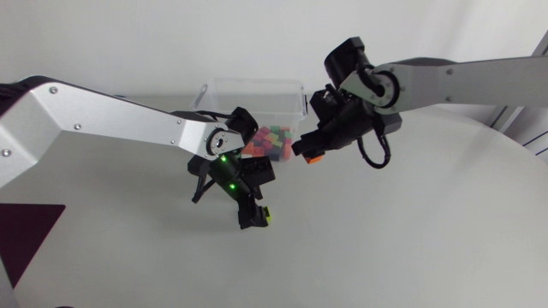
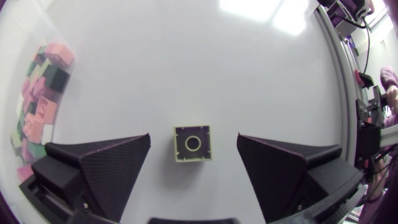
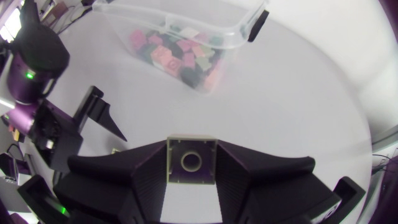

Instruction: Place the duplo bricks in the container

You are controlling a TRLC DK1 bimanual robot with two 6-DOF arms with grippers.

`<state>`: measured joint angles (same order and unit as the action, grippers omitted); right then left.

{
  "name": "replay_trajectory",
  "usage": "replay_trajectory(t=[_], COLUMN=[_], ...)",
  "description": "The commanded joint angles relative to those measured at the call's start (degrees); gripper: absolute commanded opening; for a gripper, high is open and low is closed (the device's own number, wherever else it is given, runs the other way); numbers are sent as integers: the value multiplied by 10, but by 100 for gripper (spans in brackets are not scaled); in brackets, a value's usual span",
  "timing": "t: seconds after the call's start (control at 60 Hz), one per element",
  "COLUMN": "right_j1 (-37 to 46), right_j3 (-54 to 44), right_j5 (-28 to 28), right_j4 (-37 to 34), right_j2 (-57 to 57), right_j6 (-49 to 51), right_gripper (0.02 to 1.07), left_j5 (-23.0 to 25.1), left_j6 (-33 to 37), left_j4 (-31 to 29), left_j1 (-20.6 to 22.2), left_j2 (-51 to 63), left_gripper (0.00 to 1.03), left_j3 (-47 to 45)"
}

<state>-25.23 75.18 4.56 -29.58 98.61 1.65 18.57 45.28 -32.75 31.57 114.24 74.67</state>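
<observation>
A small yellow-green brick lies on the white table, hollow side up, between the wide-apart fingers of my left gripper, which touch nothing. From above, that gripper points down over the brick. My right gripper hangs above the table just right of the clear container, shut on an orange brick. In the right wrist view this brick sits clamped between the fingers, hollow side toward the camera. The container holds several coloured bricks.
The container's bricks show beside my left gripper. My left arm's gripper stands to the left of my right gripper, in front of the container's near side. White table surface stretches to the front and right.
</observation>
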Motion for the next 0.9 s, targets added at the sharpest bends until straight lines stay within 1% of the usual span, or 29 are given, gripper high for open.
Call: replay_trajectory(t=[0.0, 0.117, 0.2, 0.35, 0.367, 0.383, 0.4, 0.6, 0.667, 0.717, 0.883], right_j1=[9, 17, 18, 15, 15, 14, 13, 11, 8, 6, 1], right_j3=[-9, -6, -6, -2, -2, -1, -1, -6, -9, -5, 12], right_j5=[6, 16, 17, 17, 17, 17, 17, 19, 19, 20, 32], right_j4=[-2, -3, -3, 6, 7, 9, 12, 78, 107, 116, 149], right_j2=[-31, -54, -66, -84, -85, -86, -87, -90, -89, -84, -49], right_j6=[-10, -15, -17, -22, -23, -23, -23, -41, -48, -51, -60], right_gripper=[33, 33, 33, 33, 33, 33, 33, 33, 33, 33, 33], left_j5=[-8, -23, -30, -32, -32, -32, -32, -38, -40, -41, -40], left_j6=[12, 10, 10, -2, -3, -5, -7, -6, -6, -6, -6], left_j4=[-8, -8, -8, -8, -8, -8, -8, -13, -39, -43, -49], left_j1=[2, 2, 6, 11, 11, 11, 11, 17, 17, 17, -3], left_j2=[27, 47, 60, 72, 73, 75, 75, 69, 65, 59, -1], left_gripper=[93, 90, 82, 54, 52, 44, 43, 38, 37, 37, 37], left_j3=[21, 32, 40, 52, 52, 55, 56, 38, 40, 37, 14])
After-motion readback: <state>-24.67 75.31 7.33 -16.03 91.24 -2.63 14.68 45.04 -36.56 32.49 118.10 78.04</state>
